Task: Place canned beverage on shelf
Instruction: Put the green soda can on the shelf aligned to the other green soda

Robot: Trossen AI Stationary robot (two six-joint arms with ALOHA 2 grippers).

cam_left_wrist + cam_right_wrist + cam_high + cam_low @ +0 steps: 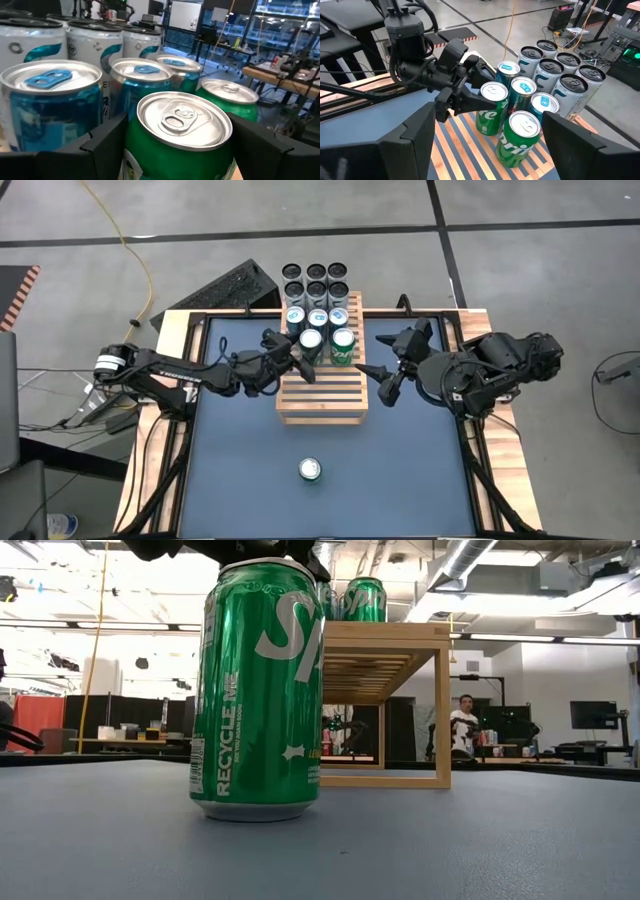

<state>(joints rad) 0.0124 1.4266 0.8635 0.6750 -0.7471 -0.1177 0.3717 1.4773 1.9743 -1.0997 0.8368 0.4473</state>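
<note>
Canned beverage number one, a green can, stands upright on the far part of the shelf, and the left gripper has its dark fingers on either side of it, spread as wide as the can; whether they press on the can or merely flank it cannot be told. In the left wrist view this green can's silver top fills the middle, between the two fingers. Just beside it on the slats stands a second green can, and behind these two are blue-topped cans, also on the shelf. At the far end of the shelf, a cluster of grey-white cans with dark tops stands on the slats.

A third green can stands alone on the blue table surface, well apart from the shelf and near the front edge; the low view shows it upright, close to the camera.

The right gripper hangs beside the right side of the shelf with its fingers spread, holding nothing.
</note>
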